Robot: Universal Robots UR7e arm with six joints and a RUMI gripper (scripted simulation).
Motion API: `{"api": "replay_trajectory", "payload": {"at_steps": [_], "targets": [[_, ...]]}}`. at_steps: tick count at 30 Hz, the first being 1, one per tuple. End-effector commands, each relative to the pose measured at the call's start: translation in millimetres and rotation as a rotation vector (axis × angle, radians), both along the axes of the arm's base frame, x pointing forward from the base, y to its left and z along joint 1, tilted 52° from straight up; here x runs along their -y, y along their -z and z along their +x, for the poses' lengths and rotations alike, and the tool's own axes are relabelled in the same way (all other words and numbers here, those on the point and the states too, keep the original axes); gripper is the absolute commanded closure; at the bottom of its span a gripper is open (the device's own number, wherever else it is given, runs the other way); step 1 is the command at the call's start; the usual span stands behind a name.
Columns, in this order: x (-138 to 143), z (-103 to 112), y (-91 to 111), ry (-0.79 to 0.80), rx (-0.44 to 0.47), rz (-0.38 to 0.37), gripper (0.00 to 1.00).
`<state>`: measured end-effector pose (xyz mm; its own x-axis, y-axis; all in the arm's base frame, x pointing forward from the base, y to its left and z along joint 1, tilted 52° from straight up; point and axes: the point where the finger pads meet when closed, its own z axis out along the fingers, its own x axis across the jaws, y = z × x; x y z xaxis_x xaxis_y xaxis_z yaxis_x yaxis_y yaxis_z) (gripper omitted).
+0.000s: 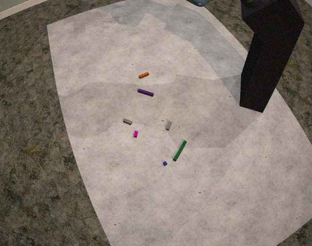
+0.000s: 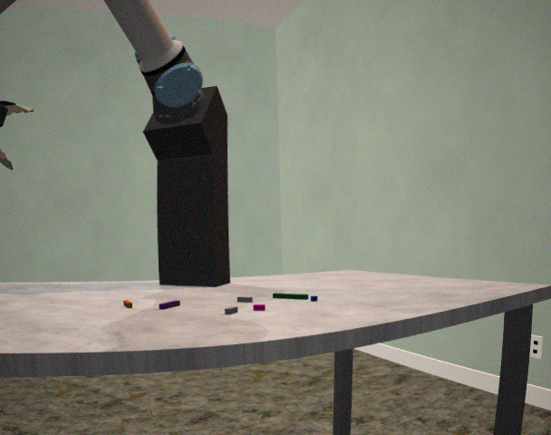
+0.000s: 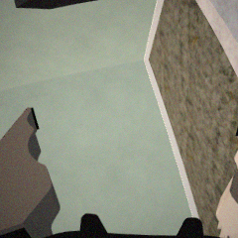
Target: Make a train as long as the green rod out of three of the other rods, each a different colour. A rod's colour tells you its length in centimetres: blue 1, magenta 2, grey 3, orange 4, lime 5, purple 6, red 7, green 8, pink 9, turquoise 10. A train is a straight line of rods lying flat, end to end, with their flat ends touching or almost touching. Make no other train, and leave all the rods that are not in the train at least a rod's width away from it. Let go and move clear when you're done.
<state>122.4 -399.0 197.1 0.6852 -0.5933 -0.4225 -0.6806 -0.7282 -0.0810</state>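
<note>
A green rod (image 1: pixel 180 150) (image 2: pixel 290 295) lies on the table, with a small blue rod (image 1: pixel 164 163) (image 2: pixel 314 298) near one end. A magenta rod (image 1: pixel 135 134) (image 2: pixel 258 307) lies between two grey rods: one grey rod (image 1: pixel 127 121) (image 2: pixel 230 310) is close to it, the other grey rod (image 1: pixel 168 125) (image 2: pixel 244 299) is nearer the green. A purple rod (image 1: pixel 145 92) (image 2: pixel 169 304) and an orange rod (image 1: pixel 143 75) (image 2: pixel 128 304) lie farther off. All lie apart. My gripper (image 2: pixel 23 139) is open and empty, high above the table, at the left edge of the exterior view.
The table (image 1: pixel 203 198) (image 2: pixel 407 299) has a curved edge. A tall black pedestal (image 1: pixel 267 60) (image 2: pixel 191 219) stands at the table's side, beyond the rods in the exterior view, with the arm (image 2: pixel 144 33) above it. The wrist view shows wall (image 3: pixel 109 149) and floor (image 3: pixel 193 99).
</note>
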Motion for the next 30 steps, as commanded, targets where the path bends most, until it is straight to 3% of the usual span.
{"api": "replay_trajectory", "payload": {"at_steps": [1,30], "targets": [[0.1,-0.2,-0.4,0.000,0.000,-0.001,0.00],[-2.8,3.3,1.7,-0.021,0.003,-0.009,0.00]]}}
